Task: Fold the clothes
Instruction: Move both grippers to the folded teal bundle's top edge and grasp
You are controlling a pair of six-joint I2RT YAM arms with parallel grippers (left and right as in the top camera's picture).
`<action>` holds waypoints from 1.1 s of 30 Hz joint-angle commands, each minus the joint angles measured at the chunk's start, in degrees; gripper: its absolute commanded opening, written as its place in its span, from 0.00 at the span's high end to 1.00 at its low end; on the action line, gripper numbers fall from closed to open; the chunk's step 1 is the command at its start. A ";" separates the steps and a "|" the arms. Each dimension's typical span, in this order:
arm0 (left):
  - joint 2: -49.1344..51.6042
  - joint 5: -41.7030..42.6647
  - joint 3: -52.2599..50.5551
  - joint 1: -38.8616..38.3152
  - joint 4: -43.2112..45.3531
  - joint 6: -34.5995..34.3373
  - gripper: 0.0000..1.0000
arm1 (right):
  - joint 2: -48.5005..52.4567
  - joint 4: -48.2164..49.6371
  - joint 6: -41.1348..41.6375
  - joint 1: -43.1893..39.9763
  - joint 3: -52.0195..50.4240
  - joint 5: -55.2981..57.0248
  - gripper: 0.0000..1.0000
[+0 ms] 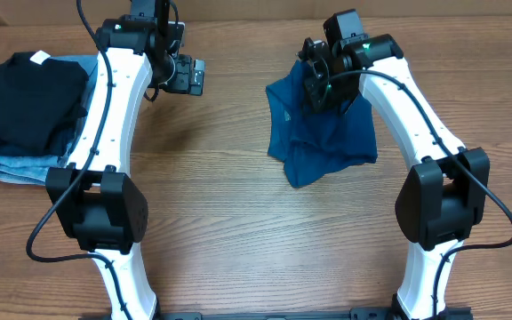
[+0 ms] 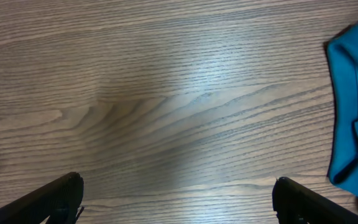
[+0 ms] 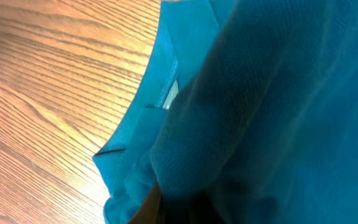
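overhead: a teal shirt (image 1: pixel 323 142) sits in a crumpled heap on the right half of the wooden table (image 1: pixel 238 231), its cloth gathered up toward the right claw (image 1: pixel 316 84), which hangs over the heap's far edge; the bunching suggests the cloth is being lifted to shake it out flat before any fold, and the claw's jaws are clenched on the fabric. the left claw (image 1: pixel 189 76) hovers over bare wood well apart from the shirt, likely waiting to take a second corner. a folded black garment (image 1: pixel 25 93) lies on top of jeans (image 1: pixel 7 164) at the table's left edge, out of the work

left wrist: two dark fingers (image 2: pixel 48 196) stand wide apart with nothing between them, so this claw is released and empty; a strip of teal cloth shows at the right border

right wrist: blue fabric fills nearly the whole view, a pale label (image 3: pixel 169 93) showing at a seam, wood grain to the left; the fingertips show at the bottom edge, close together on the cloth, and folding looks barely begun
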 commanded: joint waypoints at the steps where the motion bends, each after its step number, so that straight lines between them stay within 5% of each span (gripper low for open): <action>1: 0.13 -0.39 1.55 0.35 -0.09 0.07 0.00 | -0.15 0.61 0.07 0.42 -0.85 -1.68 0.57; 2: 0.13 -0.39 1.55 0.35 -0.02 0.07 0.00 | -0.15 0.79 0.02 0.48 -0.85 -2.56 0.39; 6: 0.13 -0.02 1.55 0.35 0.59 0.04 0.00 | -0.15 2.49 0.02 0.57 -0.85 -9.86 0.00; 12: 0.13 9.55 1.55 0.20 1.20 2.03 0.03 | -0.28 0.74 0.04 -0.72 1.95 -11.21 0.00; 15: 0.13 22.84 1.55 -0.11 2.56 4.07 0.20 | -0.63 -1.40 4.59 -3.89 5.27 -8.15 0.01; 16: 0.13 25.62 1.55 -0.35 3.04 4.04 0.42 | -0.70 -2.21 6.78 -5.14 6.23 -7.56 0.03; 17: 0.13 27.69 1.55 -0.74 3.54 3.91 0.96 | -0.72 -2.99 8.15 -6.34 6.91 -7.61 0.12; 22: 0.57 27.87 1.16 -6.32 3.87 3.91 0.96 | -0.68 -7.56 9.27 -10.99 6.25 -7.76 0.66; 29: 3.82 17.35 -2.25 -18.23 9.75 2.19 0.96 | -0.68 -3.72 9.09 -12.15 1.53 -7.32 0.96; 33: 8.33 15.04 -2.25 -22.23 10.62 0.15 0.96 | -0.68 0.42 9.09 -12.17 -2.08 -7.04 0.96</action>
